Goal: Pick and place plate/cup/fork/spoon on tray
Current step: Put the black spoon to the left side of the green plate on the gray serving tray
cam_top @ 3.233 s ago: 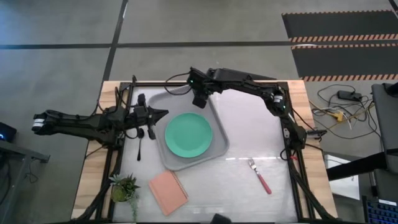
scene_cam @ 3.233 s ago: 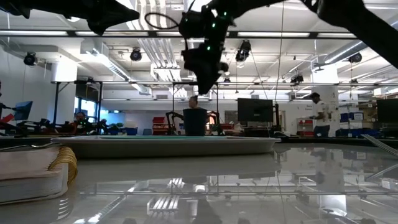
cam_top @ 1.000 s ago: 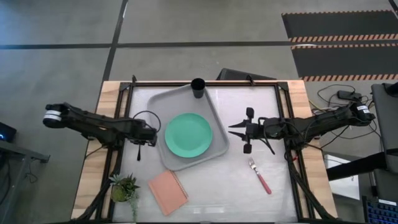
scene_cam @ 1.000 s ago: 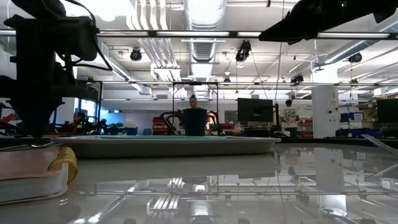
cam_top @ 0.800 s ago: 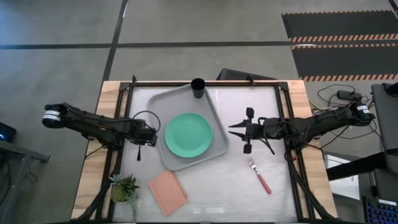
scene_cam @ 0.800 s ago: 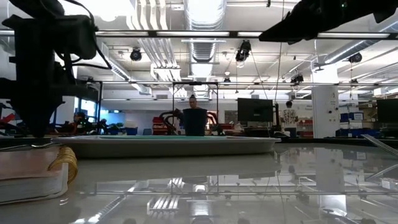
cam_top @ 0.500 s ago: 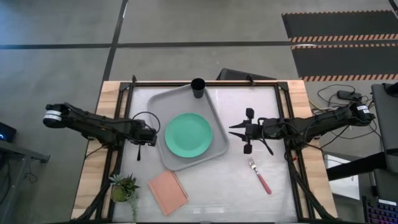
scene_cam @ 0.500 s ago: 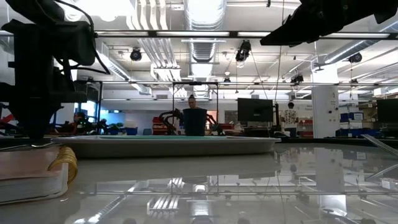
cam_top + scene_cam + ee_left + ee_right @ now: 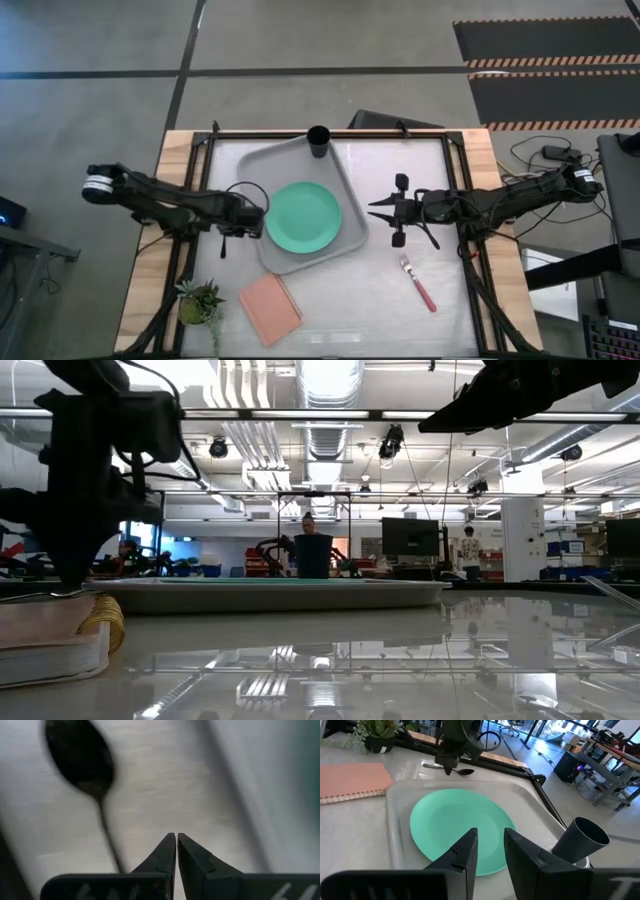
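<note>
Already loaded with the mint-green plate (image 9: 303, 216) and black cup (image 9: 319, 141), the tray (image 9: 268, 159) awaits cutlery as the left gripper (image 9: 176, 845), fingers pinched together and empty, hovers at its left rim just beside the spoon (image 9: 82, 762) lying on the worktop.

Plate (image 9: 303, 216), cup (image 9: 319, 142) on tray (image 9: 262, 163); fork (image 9: 419, 283), spoon (image 9: 82, 761) off.

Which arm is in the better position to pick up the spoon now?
Left. The left gripper hangs right by the spoon, jaws shut, beside the tray. The right gripper waits on the far side of the tray, nearer the fork.
</note>
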Robot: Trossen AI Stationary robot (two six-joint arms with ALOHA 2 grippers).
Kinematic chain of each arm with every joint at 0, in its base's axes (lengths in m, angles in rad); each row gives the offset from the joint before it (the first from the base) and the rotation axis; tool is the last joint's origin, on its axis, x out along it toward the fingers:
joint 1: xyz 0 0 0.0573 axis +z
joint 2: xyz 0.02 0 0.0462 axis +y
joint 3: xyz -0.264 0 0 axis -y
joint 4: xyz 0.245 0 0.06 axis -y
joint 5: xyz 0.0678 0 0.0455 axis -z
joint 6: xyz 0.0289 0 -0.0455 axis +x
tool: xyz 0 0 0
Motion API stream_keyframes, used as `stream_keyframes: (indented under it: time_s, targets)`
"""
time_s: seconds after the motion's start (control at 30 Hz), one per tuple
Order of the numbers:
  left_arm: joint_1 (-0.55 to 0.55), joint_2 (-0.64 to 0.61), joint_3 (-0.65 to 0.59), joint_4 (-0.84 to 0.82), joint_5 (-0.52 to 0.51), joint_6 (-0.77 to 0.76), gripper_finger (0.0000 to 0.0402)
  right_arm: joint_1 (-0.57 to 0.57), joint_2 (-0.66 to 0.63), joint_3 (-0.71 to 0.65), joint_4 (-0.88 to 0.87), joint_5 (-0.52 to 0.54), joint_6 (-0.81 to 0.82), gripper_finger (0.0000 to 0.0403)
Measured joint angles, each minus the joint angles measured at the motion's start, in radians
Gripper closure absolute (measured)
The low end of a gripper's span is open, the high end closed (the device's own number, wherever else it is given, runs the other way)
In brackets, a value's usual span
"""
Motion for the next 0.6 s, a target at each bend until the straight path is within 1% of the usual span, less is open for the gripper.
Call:
stream_keyframes:
  time_s: [0.07, 0.2, 0.3, 0.43, 0.6]
  targets:
    - [0.000, 0.028, 0.030, -0.069, 0.007, -0.003, 0.0401, 0.000, 0.000, 0.000, -0.002, 0.000, 0.000, 0.0321]
    - [0.000, 0.065, 0.076, -0.259, 0.039, -0.052, 0.0401, 0.000, 0.000, 0.000, -0.005, 0.000, 0.000, 0.0320]
    - [0.000, 0.071, 0.067, -0.263, 0.014, -0.047, 0.0401, 0.000, 0.000, 0.000, -0.006, 0.000, -0.001, 0.0316]
    - [0.001, 0.064, 0.043, -0.233, 0.010, -0.046, 0.0401, 0.000, 0.000, 0.000, -0.009, 0.000, -0.006, 0.0312]
    - [0.001, 0.056, 0.030, -0.213, -0.003, -0.051, 0.0401, 0.000, 0.000, 0.000, -0.019, 0.000, -0.006, 0.0315]
